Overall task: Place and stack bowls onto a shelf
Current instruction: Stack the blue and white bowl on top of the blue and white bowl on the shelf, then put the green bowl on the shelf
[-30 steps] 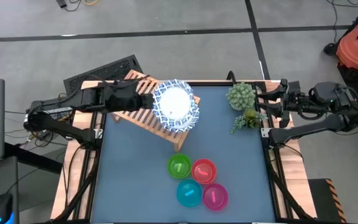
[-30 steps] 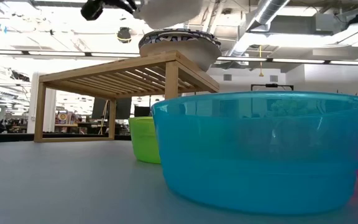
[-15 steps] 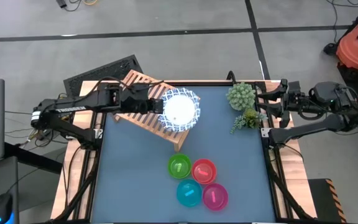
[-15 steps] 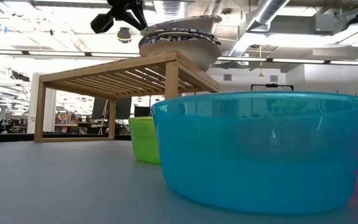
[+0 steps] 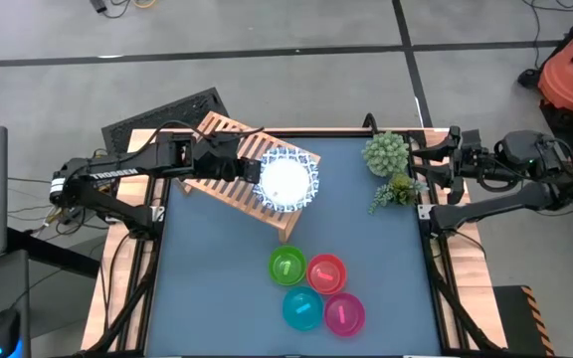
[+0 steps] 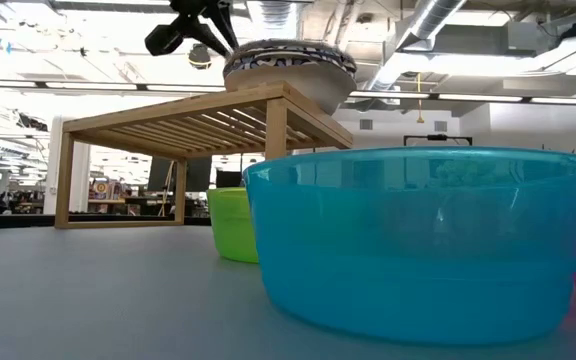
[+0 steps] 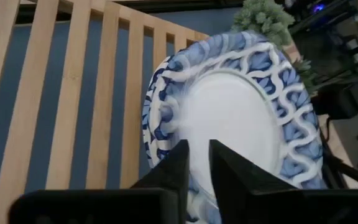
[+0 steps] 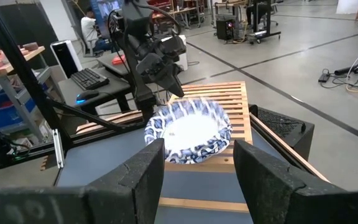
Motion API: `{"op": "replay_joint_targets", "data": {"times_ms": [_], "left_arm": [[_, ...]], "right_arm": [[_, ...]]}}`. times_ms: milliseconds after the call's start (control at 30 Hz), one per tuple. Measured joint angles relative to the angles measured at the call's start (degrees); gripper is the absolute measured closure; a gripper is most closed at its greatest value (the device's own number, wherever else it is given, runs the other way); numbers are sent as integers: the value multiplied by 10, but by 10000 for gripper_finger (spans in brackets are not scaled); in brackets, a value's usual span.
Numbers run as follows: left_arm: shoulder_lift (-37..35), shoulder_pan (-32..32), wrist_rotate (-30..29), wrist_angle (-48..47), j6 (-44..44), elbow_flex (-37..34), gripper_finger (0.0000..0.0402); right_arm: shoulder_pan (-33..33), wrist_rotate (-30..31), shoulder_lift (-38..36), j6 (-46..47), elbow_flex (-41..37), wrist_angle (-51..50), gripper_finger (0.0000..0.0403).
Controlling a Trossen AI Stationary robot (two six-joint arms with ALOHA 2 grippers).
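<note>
A stack of white bowls with blue patterned rims [image 5: 286, 181] [image 6: 288, 65] [image 8: 188, 134] rests by its base on the right end of the wooden slatted shelf [image 5: 222, 184] [image 6: 198, 120]. My left gripper [image 5: 255, 169] [image 7: 199, 155] [image 6: 224, 42] reaches over the shelf from the table's left and is starting to open at the top bowl. The green [image 5: 287, 266], red [image 5: 326, 272], teal [image 5: 302, 308] and magenta [image 5: 344, 314] bowls stand in a cluster on the near part of the table. My right gripper [image 8: 201, 186] [image 5: 431, 164] waits open at the right edge, beside the plant. My left gripper is letting go of the top bowl's rim on the side toward the table's left [image 7: 163, 146]. The fingers slant down from the upper left onto it. The bowl sits level, nested in the stack on the shelf.
A green bushy plant [image 5: 386, 154] stands at the far right of the table, with a smaller sprig [image 5: 396, 191] in front of it. The shelf's left slats [image 7: 73, 93] are bare. The blue table [image 5: 217, 278] shows bare at the near left.
The left gripper has moved down with the top bowl. A second ago the bowl was held above the stack; half a second ago it leaned tilted on it; now it lies level and nested in the stack. The right arm has kept still.
</note>
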Motion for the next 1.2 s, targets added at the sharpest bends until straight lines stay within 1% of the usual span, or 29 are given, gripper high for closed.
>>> {"op": "replay_joint_targets", "data": {"times_ms": [233,300,333,400,533,633,700,767,833,900,967,1033,1067,1133,1200], "left_arm": [[0,0,-27,-3,34,0,283],[-5,1,-25,-3,58,0,266],[-9,2,-14,-3,73,0,259],[-21,3,30,-5,95,0,248],[-41,-7,152,-24,131,0,242],[-47,-41,214,-45,170,0,246],[-47,-82,234,-51,208,0,251],[-39,-131,235,-51,256,0,256],[-28,-179,216,-50,295,0,259],[-12,-221,184,-51,318,0,259],[7,-255,139,-50,334,0,259],[32,-278,109,-49,355,0,259],[46,-286,104,-48,370,0,259],[75,-297,105,-48,401,0,260],[106,-303,120,-46,435,0,259]], "right_arm": [[0,0,0,0,0,0,184],[0,0,0,0,0,0,184],[0,0,0,0,0,0,184],[0,0,0,0,0,0,184],[0,0,0,0,0,0,184],[0,0,0,-2,0,0,184],[0,0,0,-2,0,0,184],[0,0,0,-2,0,0,184],[0,0,0,-2,0,0,184],[0,0,0,-1,0,0,184],[0,0,0,-1,0,0,184],[0,0,0,-1,0,0,184],[0,0,0,-1,0,0,184],[0,0,0,-1,0,0,184],[0,0,0,0,0,0,184]]}}
